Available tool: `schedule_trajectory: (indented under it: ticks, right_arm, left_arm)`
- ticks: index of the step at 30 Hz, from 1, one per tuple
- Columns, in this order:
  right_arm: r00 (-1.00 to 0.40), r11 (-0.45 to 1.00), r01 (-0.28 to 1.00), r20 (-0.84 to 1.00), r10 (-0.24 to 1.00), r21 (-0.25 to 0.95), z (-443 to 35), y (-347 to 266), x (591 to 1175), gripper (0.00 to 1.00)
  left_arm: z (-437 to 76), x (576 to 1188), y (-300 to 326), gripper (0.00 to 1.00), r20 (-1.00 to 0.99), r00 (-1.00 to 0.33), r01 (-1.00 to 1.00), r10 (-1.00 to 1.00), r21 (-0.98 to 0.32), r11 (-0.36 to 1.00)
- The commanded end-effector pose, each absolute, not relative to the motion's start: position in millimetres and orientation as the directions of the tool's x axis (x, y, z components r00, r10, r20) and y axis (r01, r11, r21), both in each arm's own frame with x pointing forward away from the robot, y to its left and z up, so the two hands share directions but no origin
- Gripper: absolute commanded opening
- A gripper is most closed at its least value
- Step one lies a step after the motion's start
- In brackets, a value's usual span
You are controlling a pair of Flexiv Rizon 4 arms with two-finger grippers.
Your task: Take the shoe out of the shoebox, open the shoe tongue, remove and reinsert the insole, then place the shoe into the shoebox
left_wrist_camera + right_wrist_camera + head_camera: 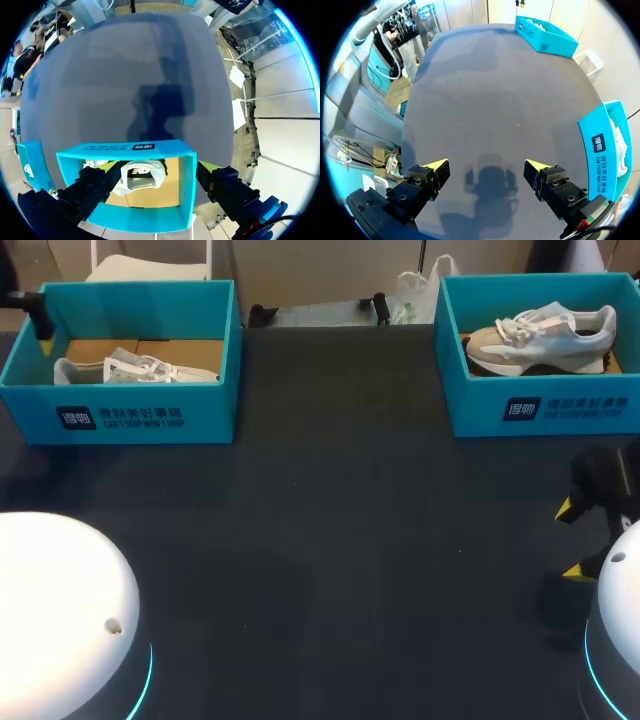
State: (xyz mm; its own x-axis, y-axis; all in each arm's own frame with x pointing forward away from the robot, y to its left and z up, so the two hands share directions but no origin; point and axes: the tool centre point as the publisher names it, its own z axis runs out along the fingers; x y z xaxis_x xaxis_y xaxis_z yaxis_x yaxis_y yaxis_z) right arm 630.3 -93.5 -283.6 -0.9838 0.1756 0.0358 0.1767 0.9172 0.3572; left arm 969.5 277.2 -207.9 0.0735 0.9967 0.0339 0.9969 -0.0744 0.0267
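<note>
A white shoe (135, 368) lies in the left teal shoebox (130, 415). My left gripper (42, 330) hangs over that box's far left corner. In the left wrist view the left gripper (157, 167) is open, with the white shoe (142, 177) below the gap, touched by neither finger; one finger (225, 187) is outside the box wall (187, 185). A beige and white shoe (540, 338) rests in the right teal shoebox (560, 410). My right gripper (572, 540) is open well above the bare table near the right edge, holding nothing (487, 165).
Dark grey table (340, 540) between the two boxes. White rounded arm bases stand at the front left (60, 610) and front right (620, 630). In the right wrist view the right box (602, 145) lies beside the gripper and the left box (545, 35) far ahead.
</note>
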Motion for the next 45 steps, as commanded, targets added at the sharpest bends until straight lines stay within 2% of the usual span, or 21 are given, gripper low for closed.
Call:
schedule_trajectory:
  ticks: [1, 5, 11, 17, 18, 20, 21, 34, 36, 41, 45]
  right_arm:
    - [-0.984, 0.918, 0.177, 0.034, 0.176, 0.355, -284.0, -93.0, 629.4, 1.00]
    - [-0.984, 0.918, 0.177, 0.034, 0.176, 0.355, -284.0, -93.0, 629.4, 1.00]
    - [-0.982, 0.930, 0.186, 0.022, 0.189, 0.318, -247.0, -87.5, 687.1, 1.00]
    - [-0.933, 0.912, 0.361, 0.082, 0.352, 0.197, -221.1, -95.5, 750.1, 1.00]
    - [-0.918, 0.896, 0.397, 0.096, 0.385, 0.201, -217.1, -96.8, 759.5, 1.00]
    - [-0.863, 0.853, 0.505, 0.112, 0.493, 0.131, -212.8, -103.3, 778.0, 1.00]
    - [-0.850, 0.838, 0.526, 0.093, 0.518, 0.147, -209.8, -105.1, 787.5, 1.00]
    - [-0.859, 0.846, 0.512, 0.081, 0.506, 0.148, -207.2, -103.9, 796.1, 1.00]
    - [-0.820, 0.798, 0.571, 0.098, 0.564, 0.192, -205.4, -114.7, 801.9, 1.00]
    - [-0.646, 0.636, 0.763, 0.096, 0.757, 0.114, -193.9, -150.8, 855.1, 1.00]
    - [-0.568, 0.565, 0.823, 0.065, 0.821, 0.056, -184.4, -176.2, 902.6, 1.00]
  left_arm:
    - [-204.2, 960.7, 279.7, 1.00, 0.032, 0.075, 0.996, 0.997, 0.038, -0.076]
    - [-204.2, 960.7, 279.7, 1.00, 0.032, 0.075, 0.996, 0.997, 0.038, -0.076]
    - [-204.2, 960.7, 279.7, 1.00, 0.032, 0.075, 0.996, 0.997, 0.038, -0.076]
    - [-204.2, 960.7, 279.7, 1.00, 0.032, 0.075, 0.996, 0.997, 0.038, -0.076]
    - [-204.2, 960.7, 279.7, 1.00, 0.032, 0.075, 0.996, 0.997, 0.038, -0.076]
    - [-204.2, 960.7, 279.7, 1.00, 0.032, 0.075, 0.996, 0.997, 0.038, -0.076]
    - [-204.2, 960.7, 279.7, 1.00, 0.032, 0.075, 0.996, 0.997, 0.038, -0.076]
    - [-204.2, 960.7, 279.7, 1.00, 0.032, 0.075, 0.996, 0.997, 0.038, -0.076]
    - [-204.2, 960.7, 279.7, 1.00, 0.032, 0.075, 0.996, 0.997, 0.038, -0.076]
    - [-204.2, 960.7, 279.7, 1.00, 0.032, 0.075, 0.996, 0.997, 0.038, -0.076]
    - [-204.2, 960.7, 279.7, 1.00, 0.032, 0.075, 0.996, 0.997, 0.038, -0.076]
